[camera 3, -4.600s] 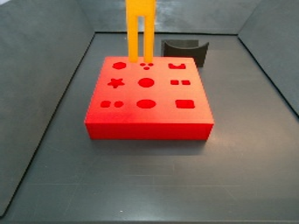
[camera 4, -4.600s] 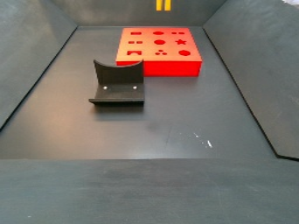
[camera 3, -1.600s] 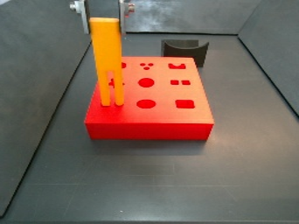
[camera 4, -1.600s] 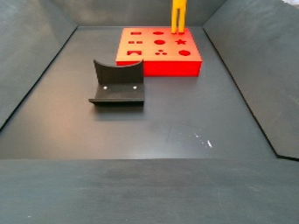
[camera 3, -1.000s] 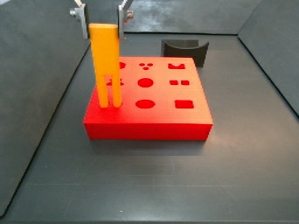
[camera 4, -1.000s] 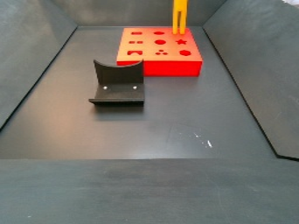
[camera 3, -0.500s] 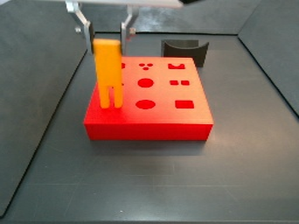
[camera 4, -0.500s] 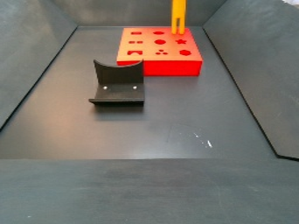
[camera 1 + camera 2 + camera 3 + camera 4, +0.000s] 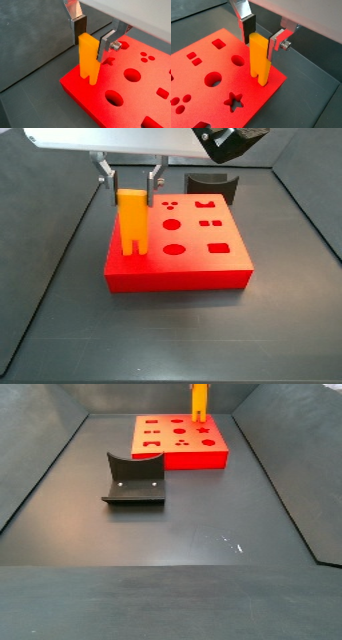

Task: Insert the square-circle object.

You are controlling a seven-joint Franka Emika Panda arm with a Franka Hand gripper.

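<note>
The square-circle object (image 9: 132,223), a tall orange-yellow bar, stands upright on its two prongs in holes at one corner of the red block (image 9: 201,253). It also shows in a side view (image 9: 198,402) and in both wrist views (image 9: 88,57) (image 9: 259,57). My gripper (image 9: 127,180) is shut on the bar's top end. In both wrist views the gripper (image 9: 91,45) (image 9: 261,42) straddles the bar's top end, with the silver fingers (image 9: 79,27) on either side. The red block (image 9: 167,444) has several shaped holes.
The dark fixture (image 9: 214,183) stands on the floor behind the red block, and shows apart from it in a side view (image 9: 134,479). Sloping grey bin walls (image 9: 54,248) close in the floor on all sides.
My gripper has kept hold of the bar and come down with it. The bar stays standing in the red block. The block has shifted slightly sideways.
</note>
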